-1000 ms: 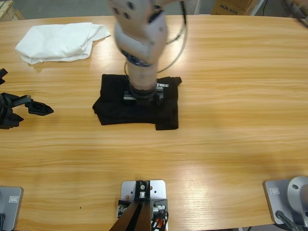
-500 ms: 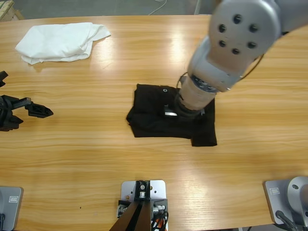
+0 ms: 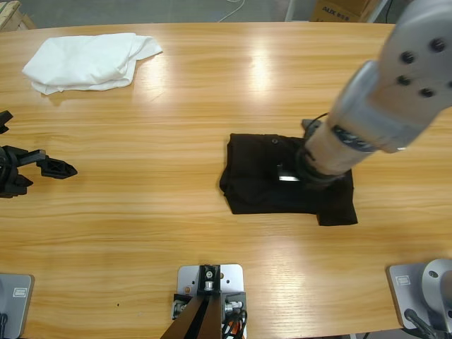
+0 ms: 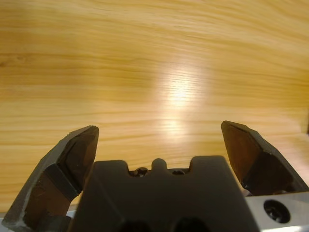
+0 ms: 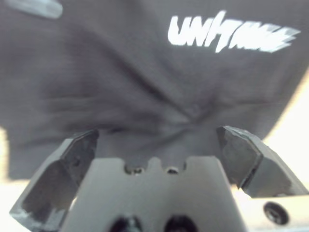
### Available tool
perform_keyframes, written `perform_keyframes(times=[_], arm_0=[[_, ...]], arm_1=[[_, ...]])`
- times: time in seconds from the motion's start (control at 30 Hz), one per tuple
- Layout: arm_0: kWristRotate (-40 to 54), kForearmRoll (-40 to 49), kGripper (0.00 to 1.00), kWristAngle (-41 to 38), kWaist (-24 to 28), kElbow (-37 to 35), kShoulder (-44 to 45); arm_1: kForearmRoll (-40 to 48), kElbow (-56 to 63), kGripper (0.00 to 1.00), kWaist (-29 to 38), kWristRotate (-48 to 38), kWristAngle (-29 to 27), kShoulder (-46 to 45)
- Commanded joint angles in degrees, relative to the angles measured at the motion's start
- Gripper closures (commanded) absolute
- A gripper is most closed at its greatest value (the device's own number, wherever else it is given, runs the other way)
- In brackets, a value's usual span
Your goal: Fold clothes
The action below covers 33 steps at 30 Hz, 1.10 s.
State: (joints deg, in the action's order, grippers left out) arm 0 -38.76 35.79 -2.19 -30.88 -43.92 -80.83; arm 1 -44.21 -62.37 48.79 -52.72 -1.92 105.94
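The clothes are a black T-shirt (image 3: 258, 185), folded into a rough rectangle and lying flat on the wooden table (image 3: 141, 233) right of centre. My right gripper (image 3: 291, 171) comes down on the shirt's right half, mostly hidden under its own silver wrist. In the right wrist view the right gripper (image 5: 157, 140) is open, jaws spread on the black T-shirt (image 5: 116, 63), whose fabric puckers between them; white lettering (image 5: 231, 36) shows beyond. My left gripper (image 3: 39, 145) hovers at the table's left edge. The left gripper (image 4: 159, 140) stands open over bare wood.
A crumpled white garment (image 3: 88, 60) lies at the far left corner of the table. A cardboard box (image 3: 339, 10) stands beyond the table's far edge.
The right arm has swept to the right across the table and the black T-shirt has slid with it, from left of centre to right of centre. The left gripper has stayed put.
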Motion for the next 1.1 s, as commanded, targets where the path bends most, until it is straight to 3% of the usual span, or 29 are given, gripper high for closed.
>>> perform_keyframes(times=[0.03,0.1,0.2,0.27,0.33,0.43,0.57,0.87,1.1], arm_0=[[7.70,-0.18,0.005,0.96,0.38,-3.92,1.59],[9.83,0.70,0.014,1.01,1.98,-8.05,0.90],[14.81,5.66,0.035,1.31,9.01,-18.88,-4.40],[14.93,10.12,0.069,2.86,13.44,-29.57,-9.98],[17.04,13.06,0.007,5.67,16.16,-41.96,-17.89],[20.71,19.99,0.000,5.71,18.27,-59.31,-29.89],[21.84,27.46,0.000,5.71,19.78,-75.91,-40.46],[24.53,33.54,0.000,3.89,23.49,-93.70,-59.27],[26.85,34.35,0.000,-0.46,25.08,-101.24,-68.58]], arm_1=[[-11.37,-9.92,0.000,-0.98,3.06,-1.44,-16.34],[-12.72,-11.21,0.000,-0.98,3.10,-1.16,-18.82],[-13.27,-11.28,0.000,-1.12,4.91,-1.60,-19.54],[-13.27,-11.00,0.000,-1.56,4.91,-1.51,-19.45],[-13.20,-10.82,0.000,-1.59,4.91,-1.48,-19.35],[-13.16,-10.84,0.000,-1.82,5.05,-1.39,-18.92],[-13.09,-10.12,0.000,-3.03,5.45,-1.14,-18.06],[-12.67,-7.38,0.000,-6.30,6.49,-0.98,-16.85],[-11.46,-3.79,0.000,-8.01,6.49,-1.07,-17.17]])
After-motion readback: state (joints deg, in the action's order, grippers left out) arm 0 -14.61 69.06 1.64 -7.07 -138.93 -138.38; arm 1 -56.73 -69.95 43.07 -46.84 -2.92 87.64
